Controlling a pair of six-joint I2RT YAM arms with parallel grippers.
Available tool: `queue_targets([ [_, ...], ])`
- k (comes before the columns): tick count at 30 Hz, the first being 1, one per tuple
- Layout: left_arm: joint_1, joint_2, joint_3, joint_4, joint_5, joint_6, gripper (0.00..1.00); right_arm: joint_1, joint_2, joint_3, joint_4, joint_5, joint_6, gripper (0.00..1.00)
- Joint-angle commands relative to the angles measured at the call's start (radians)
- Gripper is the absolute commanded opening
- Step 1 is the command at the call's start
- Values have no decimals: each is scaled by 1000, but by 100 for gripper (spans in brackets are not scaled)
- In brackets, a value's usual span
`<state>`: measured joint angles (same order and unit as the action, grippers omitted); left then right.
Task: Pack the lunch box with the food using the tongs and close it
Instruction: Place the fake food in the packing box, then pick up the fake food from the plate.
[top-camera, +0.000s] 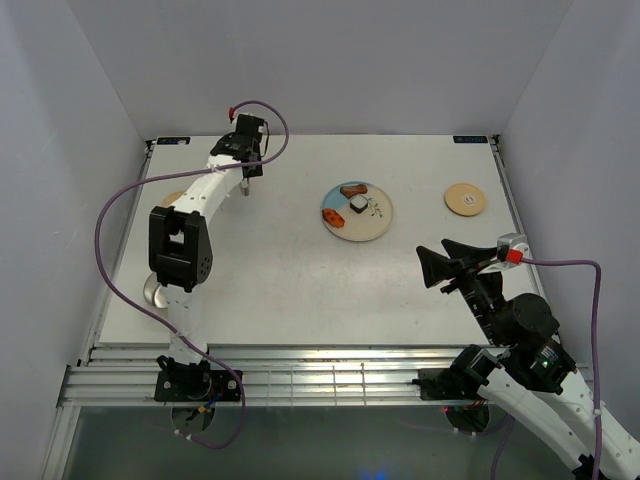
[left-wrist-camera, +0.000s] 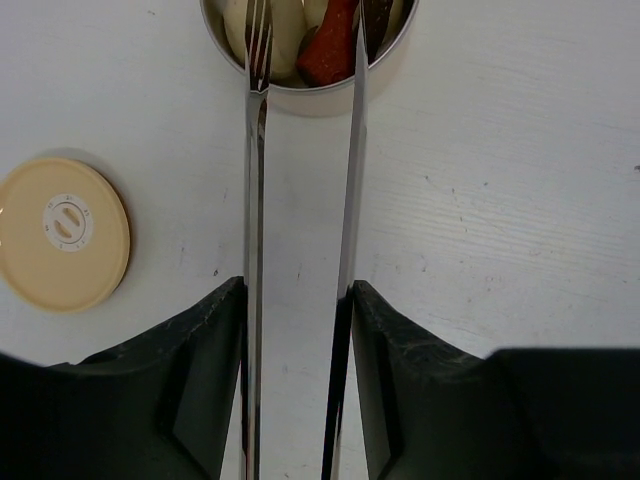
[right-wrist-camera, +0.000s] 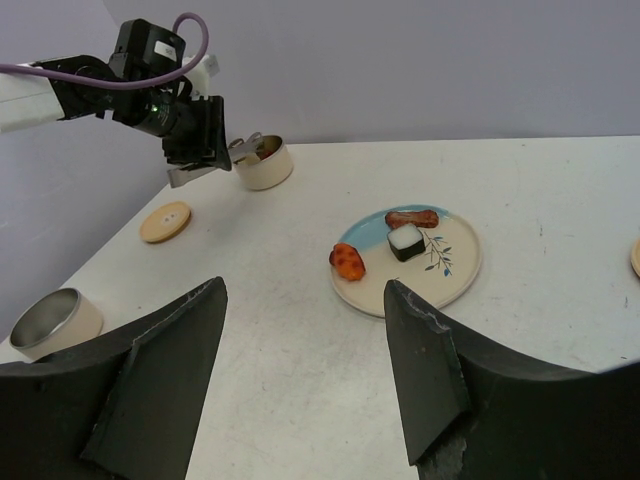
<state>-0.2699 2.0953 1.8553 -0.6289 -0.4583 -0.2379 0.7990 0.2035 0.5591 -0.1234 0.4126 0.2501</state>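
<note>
At the near left of the tabletop (top-camera: 300, 290) sits one steel tin, the empty tin (right-wrist-camera: 55, 322); nothing shows inside it from here. Farther back lies the left lid (left-wrist-camera: 62, 232), flat and well apart from any tin.

Next to the right, at the far left of the scene, the left hand (left-wrist-camera: 297, 300) is clamped on the tongs (left-wrist-camera: 350, 200), one finger pressed against each arm. The tongs' arms stand apart, and their tips reach into the filled tin (left-wrist-camera: 310, 100). That tin holds pale pieces (left-wrist-camera: 285, 30) and a red piece (left-wrist-camera: 325, 50), which lies between the tips. I cannot tell whether it is pinched or already let go.

In the middle, the plate (right-wrist-camera: 430, 290) carries three more bites: an orange piece (right-wrist-camera: 347, 261), a white-and-dark piece (right-wrist-camera: 406, 241) and a brown piece (right-wrist-camera: 412, 217). Far right lies the right lid (top-camera: 466, 199). At the near right the right hand (top-camera: 432, 268) hovers with its jaws wide and nothing in them.

The step in hand looks like dropping food into the far tin, so packing is roughly midway. Next, the tongs likely need lifting clear of the rim and carrying right to the plate, then squeezing on one small piece without pushing it off. Both lids are not yet on.
</note>
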Motion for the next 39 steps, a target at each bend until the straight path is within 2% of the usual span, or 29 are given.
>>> queue_targets([
  [1, 5, -136, -1, 6, -5, -21, 55, 3, -10, 1, 50, 8, -11, 70],
  [7, 9, -213, -41, -29, -62, -78, 57, 2, -3, 1, 50, 5, -9, 70],
  [12, 35, -257, -74, -142, -83, -175, 57, 3, 0, 1, 51, -3, -9, 71],
  [16, 69, -343, -185, -178, -62, -248, 57, 2, 14, 2, 53, -17, -9, 71],
  [22, 149, -442, -309, -219, 52, -322, 55, 3, 39, 1, 56, -27, -9, 71],
  [26, 159, -510, -409, -242, -42, -362, 55, 3, 54, 2, 57, -41, -9, 71],
  [29, 208, -576, -478, -238, -7, -399, 55, 3, 59, 8, 54, -55, -11, 71],
  [33, 230, -633, -502, -241, -19, -416, 54, 5, 44, 7, 54, -58, -9, 72],
  [39, 192, -702, -530, -167, 168, -287, 50, 3, 36, 9, 54, -74, -9, 72],
])
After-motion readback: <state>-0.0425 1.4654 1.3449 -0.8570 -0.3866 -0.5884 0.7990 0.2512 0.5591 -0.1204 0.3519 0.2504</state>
